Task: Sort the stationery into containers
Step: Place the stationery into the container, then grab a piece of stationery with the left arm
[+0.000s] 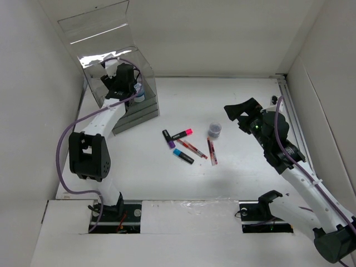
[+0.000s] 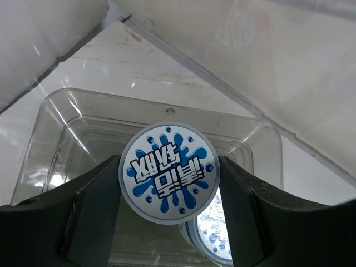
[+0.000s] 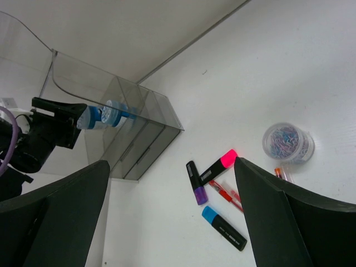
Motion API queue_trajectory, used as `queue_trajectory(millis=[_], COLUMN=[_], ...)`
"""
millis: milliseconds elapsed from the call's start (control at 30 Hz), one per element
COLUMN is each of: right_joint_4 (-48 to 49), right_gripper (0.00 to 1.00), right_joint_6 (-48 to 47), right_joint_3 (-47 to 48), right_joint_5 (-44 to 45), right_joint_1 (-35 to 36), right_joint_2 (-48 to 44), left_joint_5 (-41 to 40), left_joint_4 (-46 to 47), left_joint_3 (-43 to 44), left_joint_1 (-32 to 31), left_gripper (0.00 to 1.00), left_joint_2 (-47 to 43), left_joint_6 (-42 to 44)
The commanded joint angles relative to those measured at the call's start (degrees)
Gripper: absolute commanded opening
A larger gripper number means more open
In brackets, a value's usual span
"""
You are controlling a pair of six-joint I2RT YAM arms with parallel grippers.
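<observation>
My left gripper (image 2: 169,183) is shut on a round blue-white tub (image 2: 169,172), held over the open top bin of the clear container (image 2: 67,128). A second tub (image 2: 214,236) lies in that bin, just below. From above, the left gripper (image 1: 125,78) sits inside the container (image 1: 142,114), under its raised lid (image 1: 94,28). Three markers lie mid-table with purple (image 1: 168,138), pink (image 1: 182,134) and blue (image 1: 183,156) caps. Beside them are two red pens (image 1: 192,148) (image 1: 212,151). My right gripper (image 1: 239,114) hangs open and empty, high to the right of them.
A small clear jar of paper clips (image 1: 214,130) stands just right of the markers. White walls close in the table on the left, back and right. The container's drawers (image 3: 130,156) face the markers.
</observation>
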Motion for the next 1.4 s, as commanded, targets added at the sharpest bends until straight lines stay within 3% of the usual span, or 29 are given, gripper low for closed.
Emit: queue_trajectory(millis=[0, 100, 333, 433, 533, 600, 667, 767, 800, 833, 867, 967, 1000, 1100, 1233, 1367], right_joint_4=[2.5, 2.5, 2.5, 2.5, 2.5, 2.5, 2.5, 2.5, 2.5, 1.9, 1.9, 0.0, 0.0, 0.0, 0.0, -0.5], right_gripper=[1.0, 1.0, 1.0, 1.0, 1.0, 0.92, 0.64, 0.27, 0.25, 0.25, 0.34, 0.61, 0.75, 0.91, 0.99, 0.99], right_joint_6=[-0.1, -0.1, -0.1, -0.1, -0.1, -0.6, -0.6, -0.6, -0.6, -0.6, -0.6, 1.6, 1.6, 2.1, 2.1, 2.1], right_joint_3=[0.3, 0.3, 0.3, 0.3, 0.3, 0.3, 0.3, 0.3, -0.3, -0.3, -0.3, -0.8, -0.8, -1.3, -1.3, -1.3], right_joint_5=[-0.4, -0.4, -0.4, -0.4, 0.2, 0.8, 0.8, 1.9, 4.1, 5.6, 7.0, 12.3, 13.0, 13.7, 13.7, 13.7], right_joint_1=[-0.4, -0.4, -0.4, -0.4, -0.4, -0.4, -0.4, -0.4, -0.4, -0.4, -0.4, -0.4, -0.4, -0.4, -0.9, -0.9], right_joint_2=[-0.3, -0.3, -0.3, -0.3, -0.3, -0.8, -1.4, -2.6, -3.2, -4.2, -4.7, -6.5, -6.5, -7.7, -7.0, -7.0], left_joint_5=[-2.0, -2.0, 1.1, 2.4, 1.8, 1.2, -0.1, -2.8, -2.8, -2.8, -2.8, 6.9, 10.4, 11.5, 12.9, 11.6], left_joint_4=[5.0, 5.0, 5.5, 7.8, 11.4, 13.6, 17.3, 22.6, 23.7, 23.7, 23.7, 22.0, 21.4, 20.6, 18.2, 13.7], left_joint_3=[3.5, 3.5, 1.7, -0.9, -4.7, -6.9, -11.5, -18.4, -19.6, -20.4, -20.9, -19.5, -18.9, -16.6, -10.2, -3.5], left_joint_1=[0.1, 0.1, 0.1, -0.5, -3.6, -7.7, -12.0, -23.9, -29.9, -32.4, -34.4, -38.8, -39.5, -42.8, -45.5, -45.5], left_gripper=[0.5, 0.58, 0.91, 0.92, 0.86, 0.8, 0.8, 0.77, 0.77, 0.8, 0.82, 0.93, 0.95, 1.0, 1.0, 1.0], left_joint_2=[-0.6, 0.0, -2.7, -6.9, -12.7, -15.7, -19.7, -21.3, -21.3, -19.8, -18.5, -11.6, -8.1, -3.2, 4.2, 11.4], left_joint_6=[1.1, 1.1, 0.3, -0.3, -0.3, -0.3, -0.3, 1.3, 2.1, 2.1, 2.7, 2.1, 2.1, 1.4, 3.9, 3.9])
